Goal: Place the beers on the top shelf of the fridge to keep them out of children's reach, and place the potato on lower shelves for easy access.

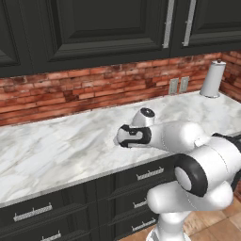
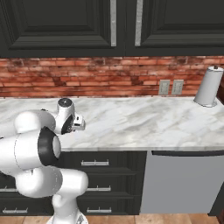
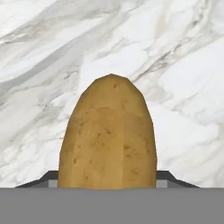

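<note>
We see a golden-brown, speckled potato [image 3: 107,135] over a white worktop [image 1: 56,146] veined in grey, red-brown brick behind it, and black cabinets [image 1: 94,28] above.

No readable text, label, brand, number or sign appears on anything in these views.

- Light is even and soft across all views, with no single strong source evident.
- The marble counter [image 1: 61,146] reads bright and slightly washed out; the upper cabinets [image 1: 94,28] stay dark with faint sheen on the panel edges.
- The potato [image 3: 108,135] is shaded softly at its sides and looks smeared, with coarse texture.
- Edges appear jagged and low-resolution; no lens distortion or glare.
</note>
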{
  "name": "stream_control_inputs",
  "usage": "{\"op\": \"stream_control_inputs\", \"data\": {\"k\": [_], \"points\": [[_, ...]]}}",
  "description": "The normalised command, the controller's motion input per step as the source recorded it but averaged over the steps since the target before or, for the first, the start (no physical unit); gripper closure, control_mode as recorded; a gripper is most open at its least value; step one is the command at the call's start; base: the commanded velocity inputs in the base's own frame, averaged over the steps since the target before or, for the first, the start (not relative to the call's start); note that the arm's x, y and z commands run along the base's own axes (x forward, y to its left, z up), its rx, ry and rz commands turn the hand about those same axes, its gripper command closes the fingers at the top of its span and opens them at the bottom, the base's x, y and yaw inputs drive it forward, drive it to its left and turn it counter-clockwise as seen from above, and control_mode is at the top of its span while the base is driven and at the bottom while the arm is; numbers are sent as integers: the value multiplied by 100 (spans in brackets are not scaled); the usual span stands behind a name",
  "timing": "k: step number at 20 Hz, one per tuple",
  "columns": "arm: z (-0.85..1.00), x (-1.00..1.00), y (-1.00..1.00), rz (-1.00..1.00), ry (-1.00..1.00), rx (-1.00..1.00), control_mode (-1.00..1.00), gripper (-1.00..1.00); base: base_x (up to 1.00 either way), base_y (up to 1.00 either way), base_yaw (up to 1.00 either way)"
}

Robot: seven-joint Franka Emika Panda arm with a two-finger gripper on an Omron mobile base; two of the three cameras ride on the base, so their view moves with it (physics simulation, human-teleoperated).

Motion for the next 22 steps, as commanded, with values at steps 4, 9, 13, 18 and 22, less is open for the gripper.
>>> {"op": "stream_control_inputs", "data": {"k": [4,9,13,18,22], "points": [[100,-49,-74,-5,-2,9,-100,100,0,0,0],[100,-63,-74,-6,0,1,-100,100,0,0,0],[100,-74,-56,-3,0,0,-100,100,0,0,0],[97,-86,-26,-6,-12,0,-100,100,0,0,0],[77,-76,-7,-2,-17,-5,-100,100,0,0,0]]}}
